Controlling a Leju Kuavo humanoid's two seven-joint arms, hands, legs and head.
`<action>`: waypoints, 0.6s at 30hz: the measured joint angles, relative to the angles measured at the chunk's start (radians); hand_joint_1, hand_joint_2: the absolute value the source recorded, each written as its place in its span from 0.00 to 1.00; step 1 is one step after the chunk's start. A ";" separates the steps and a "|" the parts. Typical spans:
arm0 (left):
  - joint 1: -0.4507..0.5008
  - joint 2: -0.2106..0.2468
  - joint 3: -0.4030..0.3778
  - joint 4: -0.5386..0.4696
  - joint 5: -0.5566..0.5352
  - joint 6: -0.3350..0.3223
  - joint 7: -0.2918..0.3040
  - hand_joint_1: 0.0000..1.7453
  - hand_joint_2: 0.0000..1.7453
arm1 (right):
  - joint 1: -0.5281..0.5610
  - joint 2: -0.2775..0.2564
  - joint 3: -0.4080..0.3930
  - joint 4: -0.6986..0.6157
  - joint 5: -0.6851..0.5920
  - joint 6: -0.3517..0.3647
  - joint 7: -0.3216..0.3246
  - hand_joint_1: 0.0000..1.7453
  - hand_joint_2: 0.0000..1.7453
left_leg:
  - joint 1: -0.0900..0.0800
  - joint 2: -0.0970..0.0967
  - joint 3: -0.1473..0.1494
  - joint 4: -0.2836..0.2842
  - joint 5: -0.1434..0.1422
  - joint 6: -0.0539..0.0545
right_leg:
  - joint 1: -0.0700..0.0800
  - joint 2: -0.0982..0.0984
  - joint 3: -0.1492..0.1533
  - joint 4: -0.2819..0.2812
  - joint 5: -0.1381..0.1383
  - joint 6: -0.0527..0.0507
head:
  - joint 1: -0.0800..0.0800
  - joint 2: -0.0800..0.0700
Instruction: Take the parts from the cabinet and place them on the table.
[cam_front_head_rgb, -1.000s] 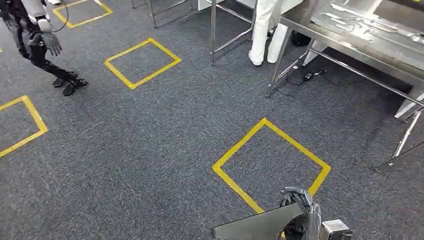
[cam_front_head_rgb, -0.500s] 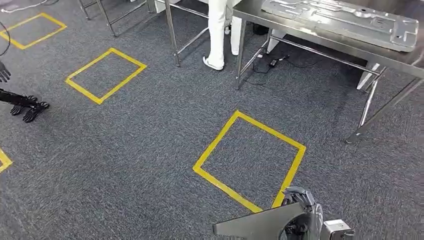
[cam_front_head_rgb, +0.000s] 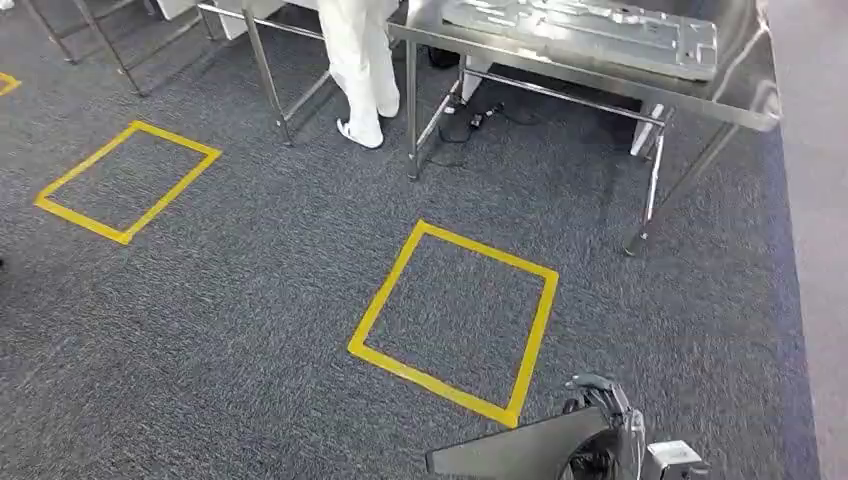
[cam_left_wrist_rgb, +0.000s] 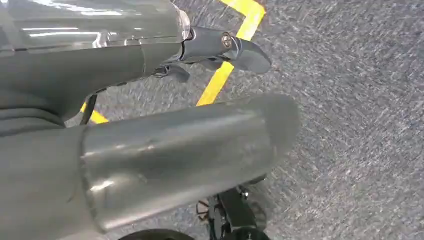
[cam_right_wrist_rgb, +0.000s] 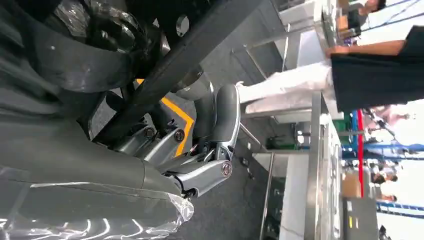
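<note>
Grey sheet-metal part (cam_front_head_rgb: 515, 452) is gripped at one end by the right hand (cam_front_head_rgb: 605, 425) low over the carpet, left hand's (cam_left_wrist_rgb: 220, 47) grip I can't tell, so honestly it could swing loose walking to the steel table (cam_front_head_rgb: 745, 95).

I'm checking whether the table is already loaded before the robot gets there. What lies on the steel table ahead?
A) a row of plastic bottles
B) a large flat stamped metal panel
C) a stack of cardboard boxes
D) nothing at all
B: in the head view a long flat metal panel with stamped ridges and holes lies on top of the steel table, beside the person in white trousers.
</note>
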 joint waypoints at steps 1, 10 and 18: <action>0.002 0.000 0.000 0.001 0.000 0.000 0.000 0.00 0.00 | 0.000 0.000 0.000 0.000 0.000 -0.002 0.000 1.00 1.00 | -0.001 0.015 0.000 0.000 -0.001 0.000 | -0.003 -0.005 -0.036 0.070 -0.026 0.004 | 0.000 0.000; -0.006 0.001 0.000 0.010 0.000 0.002 0.000 0.00 0.00 | 0.002 -0.003 0.000 -0.001 -0.001 -0.003 0.003 1.00 1.00 | -0.008 0.118 0.032 0.001 -0.034 -0.041 | 0.001 -0.066 0.091 -0.175 0.098 -0.013 | 0.000 0.000; -0.002 0.010 -0.001 0.030 -0.003 0.018 0.001 0.00 0.00 | 0.003 -0.004 -0.001 -0.003 -0.002 -0.009 0.014 1.00 1.00 | 0.000 0.001 -0.125 0.333 -0.180 -0.058 | 0.000 0.027 0.094 -0.184 0.106 -0.047 | 0.000 0.000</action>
